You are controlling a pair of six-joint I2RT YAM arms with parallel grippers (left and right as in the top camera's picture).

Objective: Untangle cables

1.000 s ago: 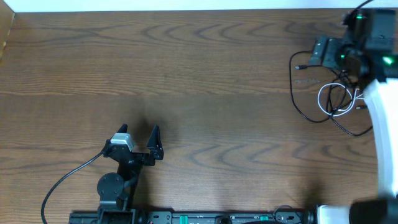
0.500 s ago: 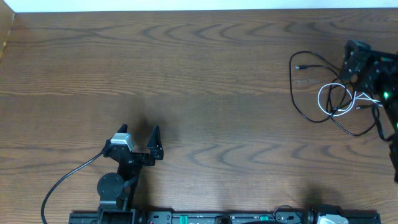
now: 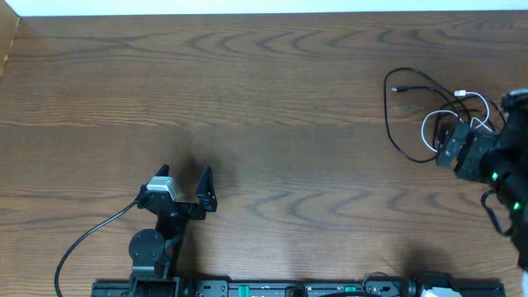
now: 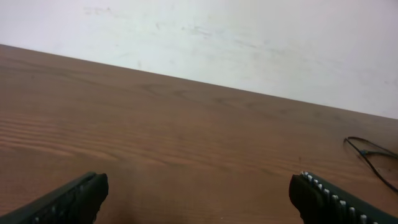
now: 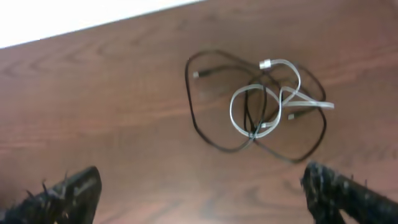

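Note:
The cables lie tangled in one flat bundle at the table's far right. The black cable (image 3: 387,115) makes wide loops. The white cable (image 3: 425,125) curls inside them, with its plug (image 3: 462,93) at the far side. In the right wrist view the black cable (image 5: 191,109) and white cable (image 5: 232,111) lie ahead of my right gripper (image 5: 202,194), which is open, empty and above the wood. My right arm (image 3: 493,169) covers the bundle's near right part. My left gripper (image 3: 183,173) stands open and empty far to the left.
A thick black arm wire (image 3: 87,239) runs from the camera on the left gripper toward the front edge. A white wall (image 4: 205,37) stands behind the table's far edge. The left wrist view catches a bit of black cable (image 4: 370,152) at its right.
My right arm has swung from the far right corner toward the near side, uncovering the bundle's far part and covering its near right part. The left arm has not moved.

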